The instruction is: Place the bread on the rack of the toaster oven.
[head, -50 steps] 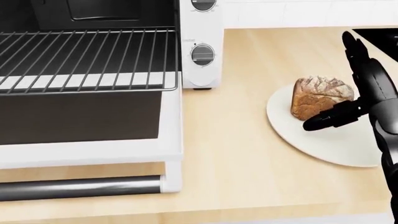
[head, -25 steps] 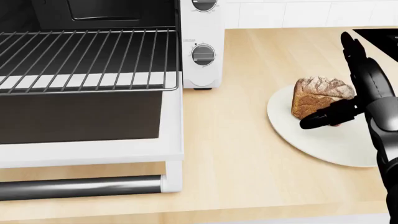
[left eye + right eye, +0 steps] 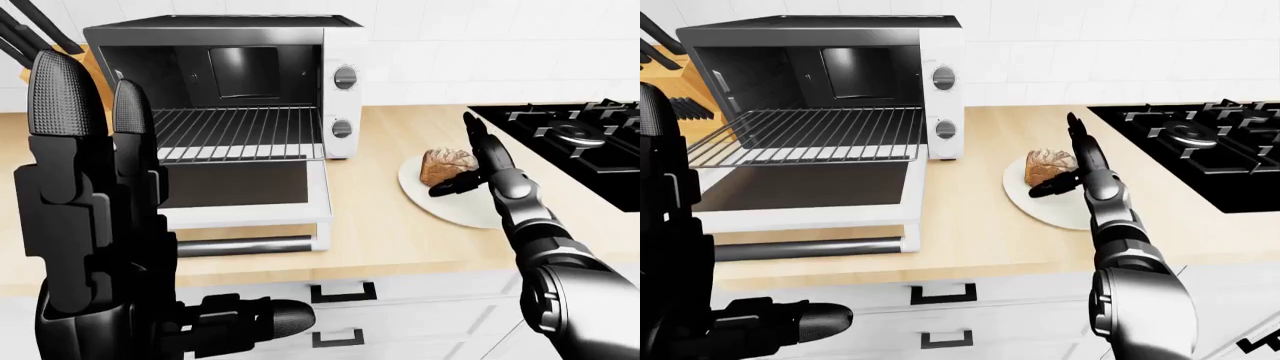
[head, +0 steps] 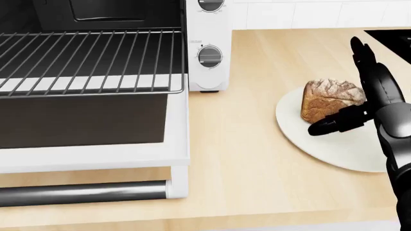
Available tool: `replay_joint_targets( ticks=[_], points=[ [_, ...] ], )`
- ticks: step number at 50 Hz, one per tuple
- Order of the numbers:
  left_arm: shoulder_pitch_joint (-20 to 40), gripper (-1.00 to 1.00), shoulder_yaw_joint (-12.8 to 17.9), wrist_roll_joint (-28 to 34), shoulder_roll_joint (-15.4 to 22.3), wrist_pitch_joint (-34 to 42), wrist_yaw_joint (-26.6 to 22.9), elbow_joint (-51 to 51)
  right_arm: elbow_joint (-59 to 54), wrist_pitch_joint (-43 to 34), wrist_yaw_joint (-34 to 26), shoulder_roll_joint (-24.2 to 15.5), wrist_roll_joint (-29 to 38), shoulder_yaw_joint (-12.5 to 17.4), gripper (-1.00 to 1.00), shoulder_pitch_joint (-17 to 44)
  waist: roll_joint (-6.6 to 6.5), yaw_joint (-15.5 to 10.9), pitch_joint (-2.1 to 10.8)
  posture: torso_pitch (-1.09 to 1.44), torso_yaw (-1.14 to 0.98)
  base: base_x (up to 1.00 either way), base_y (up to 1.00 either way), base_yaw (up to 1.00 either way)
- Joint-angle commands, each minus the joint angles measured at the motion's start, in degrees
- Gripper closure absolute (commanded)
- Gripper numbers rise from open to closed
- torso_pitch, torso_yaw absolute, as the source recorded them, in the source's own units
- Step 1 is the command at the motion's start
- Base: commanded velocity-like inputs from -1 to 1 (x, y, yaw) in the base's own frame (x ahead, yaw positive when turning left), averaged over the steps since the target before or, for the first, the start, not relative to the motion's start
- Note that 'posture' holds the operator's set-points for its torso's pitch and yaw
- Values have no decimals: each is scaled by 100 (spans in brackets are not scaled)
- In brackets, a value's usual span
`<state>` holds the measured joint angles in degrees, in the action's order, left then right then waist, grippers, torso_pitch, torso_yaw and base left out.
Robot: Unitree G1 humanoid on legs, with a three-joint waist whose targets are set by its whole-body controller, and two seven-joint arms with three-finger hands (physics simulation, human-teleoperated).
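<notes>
Bread point(image 4: 331, 100) sat on plate point(image 4: 334, 149), right of toaster oven point(image 3: 340, 82). Right hand point(image 4: 360, 103) spread around it, not gripping. Risk: thumb nudges loaf off the plate before fingers close.

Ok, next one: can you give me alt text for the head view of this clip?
The right hand stands open beside a loaf of bread on a white plate, one of its fingers lying across the loaf's lower edge. At left, the toaster oven has its door down and its wire rack bare, on a pale wooden counter.
</notes>
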<state>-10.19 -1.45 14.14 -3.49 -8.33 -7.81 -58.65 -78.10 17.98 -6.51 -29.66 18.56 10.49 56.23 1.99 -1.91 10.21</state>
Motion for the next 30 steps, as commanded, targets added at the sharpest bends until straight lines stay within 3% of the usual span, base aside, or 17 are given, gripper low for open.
replay_joint_targets(
  ticks=[1, 24, 26, 30],
  points=[
    [61, -100, -8, -8, -7, -75, 19, -134, 228, 154, 56, -87, -36, 30, -100, 224, 30, -1, 64, -20, 0, 0, 0, 0],
    [75, -100, 13, -41, 17, -72, 35, -134, 225, 148, 45, -89, -39, 37, -100, 221, 31, -1, 64, -20, 0, 0, 0, 0],
    [73, -100, 7, -39, 19, -74, 38, -134, 227, 146, 41, -88, -39, 35, -80, 224, 30, -1, 64, -20, 0, 0, 0, 0],
    [66, -100, 4, -47, 17, -81, 39, -134, 227, 140, 40, -88, -38, 34, -76, 230, 29, -1, 64, -20, 0, 0, 0, 0]
  ],
)
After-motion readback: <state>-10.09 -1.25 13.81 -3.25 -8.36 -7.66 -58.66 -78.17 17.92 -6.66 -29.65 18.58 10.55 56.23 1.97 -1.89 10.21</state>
